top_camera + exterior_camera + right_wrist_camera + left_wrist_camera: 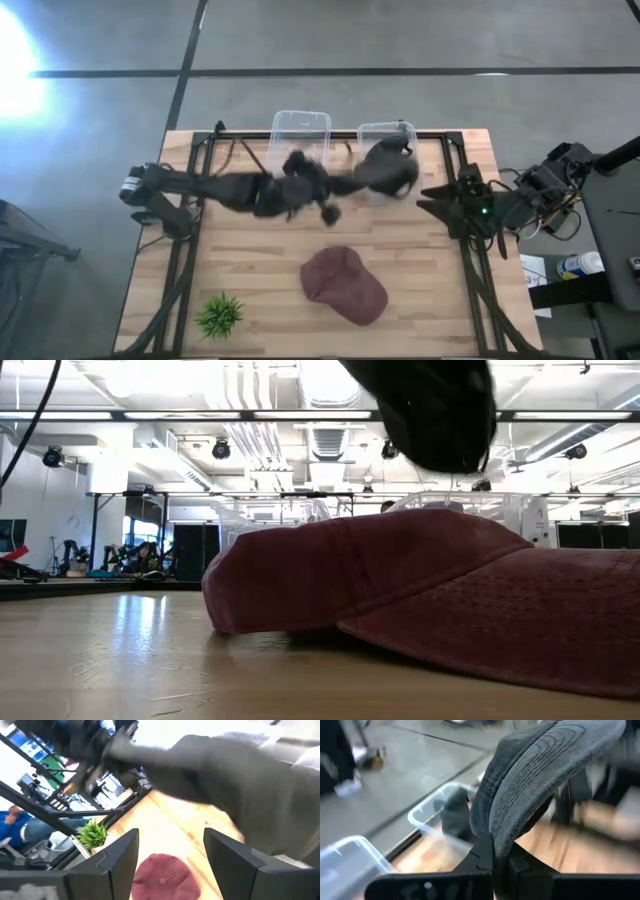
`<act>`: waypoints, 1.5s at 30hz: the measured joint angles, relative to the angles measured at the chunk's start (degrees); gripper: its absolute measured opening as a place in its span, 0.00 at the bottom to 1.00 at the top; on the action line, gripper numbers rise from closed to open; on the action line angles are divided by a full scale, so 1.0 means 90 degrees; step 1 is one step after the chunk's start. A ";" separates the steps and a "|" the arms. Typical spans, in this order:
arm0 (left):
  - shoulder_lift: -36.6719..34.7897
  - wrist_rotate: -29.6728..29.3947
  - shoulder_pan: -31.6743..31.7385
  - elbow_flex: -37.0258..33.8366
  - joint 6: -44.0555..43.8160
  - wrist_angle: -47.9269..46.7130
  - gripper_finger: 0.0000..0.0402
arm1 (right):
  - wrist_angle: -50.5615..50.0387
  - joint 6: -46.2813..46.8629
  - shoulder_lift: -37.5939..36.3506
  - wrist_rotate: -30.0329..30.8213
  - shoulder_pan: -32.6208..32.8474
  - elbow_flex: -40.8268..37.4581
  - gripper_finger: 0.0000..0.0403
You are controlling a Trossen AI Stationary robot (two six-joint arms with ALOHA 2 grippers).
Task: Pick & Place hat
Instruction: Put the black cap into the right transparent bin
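A dark grey cap (388, 170) hangs in the air over the near part of the right clear bin (386, 133), held by my left gripper (345, 185), which reaches across from the table's left side. In the low view the grey cap (432, 410) shows at the top. A maroon cap (345, 286) lies on its underside on the table near the front edge; it fills the foreground in the low view (400, 590). My right gripper (432, 196) waits open at the table's right side, touching nothing. My left gripper (495, 855) is shut on the grey cap's brim (496, 837), pinching its edge between the two fingers. The stitched brim (535, 770) rises away from the fingertips. The cap is lifted clear of the table, beside and partly over the right bin.
A second clear bin (300, 133) stands at the far edge, left of the other. A small green plant (220, 315) sits at the near left corner. Black frame rails run along both table sides (190, 260). Bare wood lies between the maroon cap and the bins.
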 joint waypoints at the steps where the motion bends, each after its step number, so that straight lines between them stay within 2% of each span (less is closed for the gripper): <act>1: -0.0050 0.0088 0.0189 0.0002 -0.0420 0.0129 0.01 | -0.0039 -0.0082 0.0010 0.0039 -0.0001 0.0032 0.54; 4: -0.0004 0.0337 0.0785 0.0010 -0.1728 0.0158 0.01 | -0.0135 -0.0156 0.0041 0.0133 -0.0002 0.0044 0.54; 7: 0.0225 0.0873 0.1334 -0.0005 -0.3085 0.0141 0.01 | -0.0390 0.0070 0.0042 0.0123 0.0011 0.0034 0.54; 12: 0.0839 0.1940 0.1832 0.0175 -0.4322 0.0153 0.01 | -0.1182 0.0798 0.0039 0.0115 0.0012 0.0034 0.54; 16: 0.1464 0.2460 0.1958 0.0700 -0.4817 0.0186 0.01 | -0.2163 0.1862 0.0041 0.0695 -0.0004 0.0011 0.54; 19: 0.1954 0.2510 0.1963 0.1261 -0.4831 0.0154 0.03 | -0.2724 0.2603 0.0025 0.1200 -0.0198 -0.0054 0.54; 22: 0.2464 0.2552 0.2017 0.1939 -0.4774 -0.0078 0.03 | -0.2939 0.2911 -0.0007 0.1249 -0.0505 -0.0158 0.54; 25: 0.2972 0.2531 0.2084 0.2731 -0.4762 -0.0952 0.02 | -0.2883 0.2906 -0.0002 0.1121 -0.0675 -0.0303 0.54; 30: 0.3581 0.2482 0.2094 0.4165 -0.4555 -0.3063 0.02 | -0.2879 0.3109 0.0010 0.0880 -0.0710 -0.0550 0.54; 33: 0.3793 0.2481 0.2167 0.4727 -0.4836 -0.3426 0.02 | -0.2873 0.3327 0.0002 0.0886 -0.0718 -0.0719 0.54; 38: 0.3848 0.2613 0.2409 0.4166 -0.6110 -0.2703 0.02 | -0.2840 0.3556 0.0000 0.0899 -0.0718 -0.0938 0.54; 45: 0.3852 0.2768 0.2251 0.3431 -0.6481 -0.1679 0.08 | -0.2708 0.3483 -0.0001 0.0736 -0.0713 -0.1060 0.54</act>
